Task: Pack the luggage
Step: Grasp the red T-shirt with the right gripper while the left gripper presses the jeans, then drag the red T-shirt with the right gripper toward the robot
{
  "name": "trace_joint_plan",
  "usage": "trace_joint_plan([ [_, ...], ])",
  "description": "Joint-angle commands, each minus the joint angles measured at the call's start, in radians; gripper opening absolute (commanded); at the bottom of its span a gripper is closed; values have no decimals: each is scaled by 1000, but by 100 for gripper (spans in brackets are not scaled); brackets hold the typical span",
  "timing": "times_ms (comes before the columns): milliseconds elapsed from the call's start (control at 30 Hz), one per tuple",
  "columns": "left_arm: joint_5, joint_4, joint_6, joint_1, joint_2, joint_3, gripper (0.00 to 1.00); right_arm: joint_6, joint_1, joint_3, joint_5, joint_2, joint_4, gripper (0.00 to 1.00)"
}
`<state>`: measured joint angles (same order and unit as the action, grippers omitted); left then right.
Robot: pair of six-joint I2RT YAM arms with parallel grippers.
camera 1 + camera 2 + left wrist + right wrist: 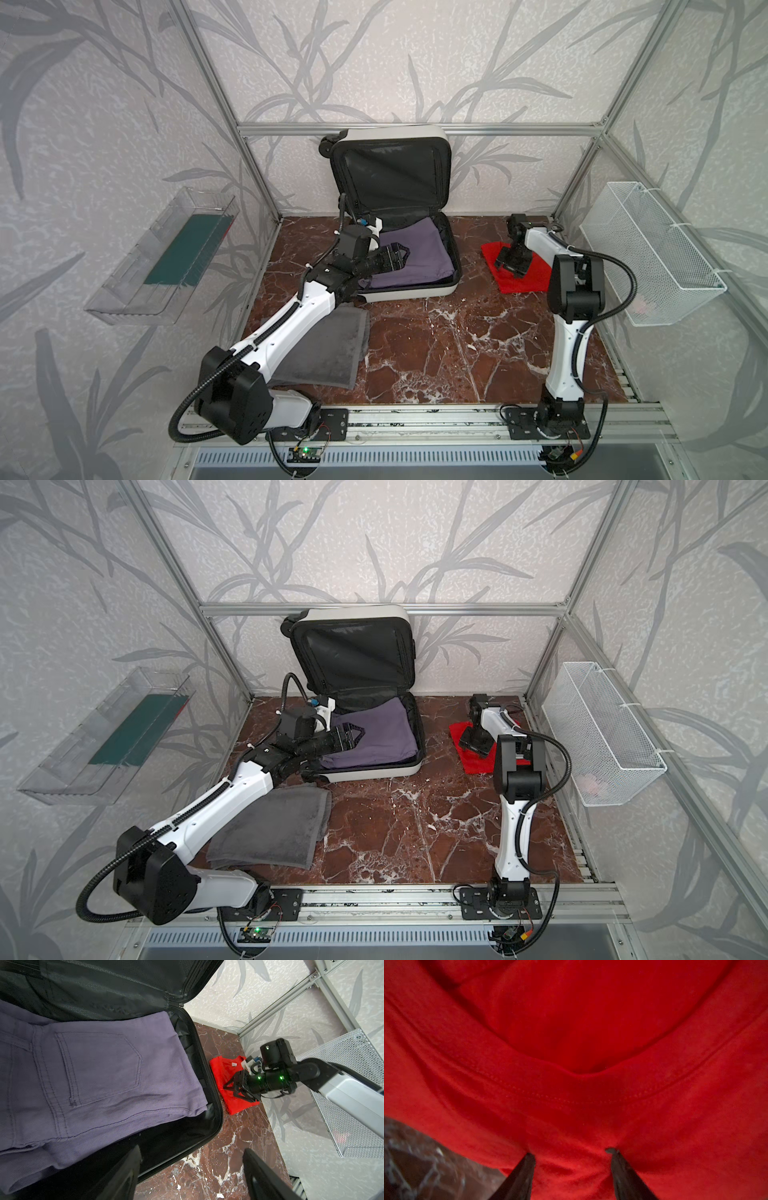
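Right wrist view: right gripper (571, 1154) has its jaws apart, tips on the shirt (571, 1032), so I'd grab a deep fold before lifting. Same spread on the left gripper (401, 258), empty, over the luggage (415, 291) by the back wall.

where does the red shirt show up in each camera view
In a top view: the red shirt lies right of the luggage.
In a top view: the shirt is again right of the luggage.
Left wrist: the shirt lies just outside the luggage's rim.
Right wrist: the shirt fills nearly the whole picture.
Shared landmark: the right pincer, over the shirt in all four.
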<state>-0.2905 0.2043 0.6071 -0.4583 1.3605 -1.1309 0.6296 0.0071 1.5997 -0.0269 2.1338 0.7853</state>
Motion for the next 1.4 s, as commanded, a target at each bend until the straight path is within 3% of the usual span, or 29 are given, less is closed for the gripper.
trace_joint_plan([
  [0,-10,8,19,1,-42,-22,79,105,2,-249,-137,-78,-126,59],
  [200,-13,28,23,-11,-74,-11,79,211,31,-640,-263,-291,-335,59],
  [667,5,58,19,-42,-124,64,79,393,308,-1130,-221,-725,-496,60],
  [967,15,22,38,-64,-113,128,79,477,540,-1138,-127,-855,-437,60],
  [1367,46,-2,49,-86,-122,237,79,550,820,-972,-101,-617,-537,60],
])
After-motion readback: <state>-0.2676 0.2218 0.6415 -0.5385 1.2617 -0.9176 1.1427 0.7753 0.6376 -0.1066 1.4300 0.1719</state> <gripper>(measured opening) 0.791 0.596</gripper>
